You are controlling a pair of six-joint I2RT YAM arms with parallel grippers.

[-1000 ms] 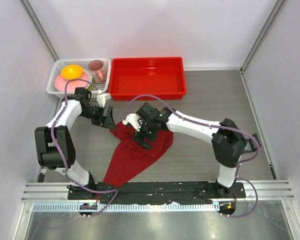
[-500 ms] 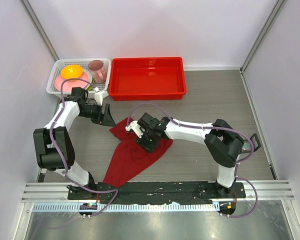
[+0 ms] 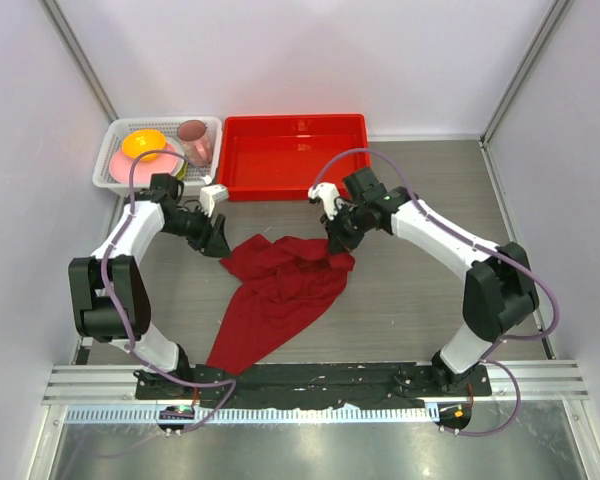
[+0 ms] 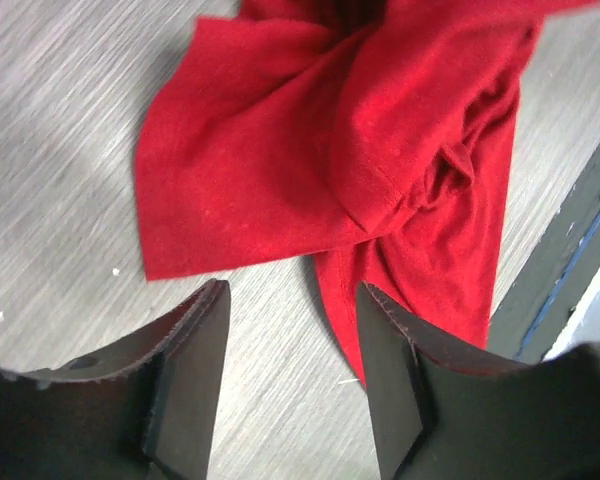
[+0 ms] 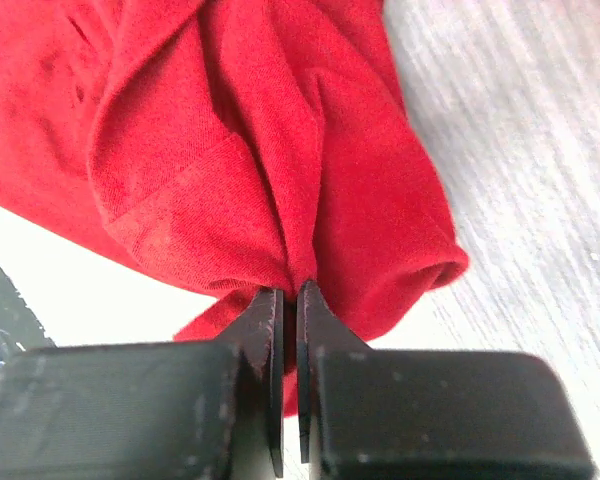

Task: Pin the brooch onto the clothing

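Note:
The clothing [image 3: 280, 290], a dark red T-shirt, lies crumpled on the table between my two arms. My right gripper [image 3: 336, 238] is shut on a bunched fold at the shirt's right upper corner; in the right wrist view the cloth [image 5: 230, 150] is pinched between the closed fingertips [image 5: 290, 292]. My left gripper [image 3: 218, 238] stands open at the shirt's left upper edge. In the left wrist view its fingers [image 4: 292, 290] straddle bare table just short of the fabric [image 4: 280, 170], with nothing between them. The brooch is out of view.
A bright red tray [image 3: 295, 190] sits behind the shirt. Left of it a white basket [image 3: 105, 165] holds a pink plate, an orange bowl and a pink cup. The arms' black mounting rail [image 3: 310, 380] runs along the near edge.
My right gripper has moved back and to the right, toward the tray, and shut on the shirt's corner. The left gripper has narrowed a little and stayed near the shirt's left edge.

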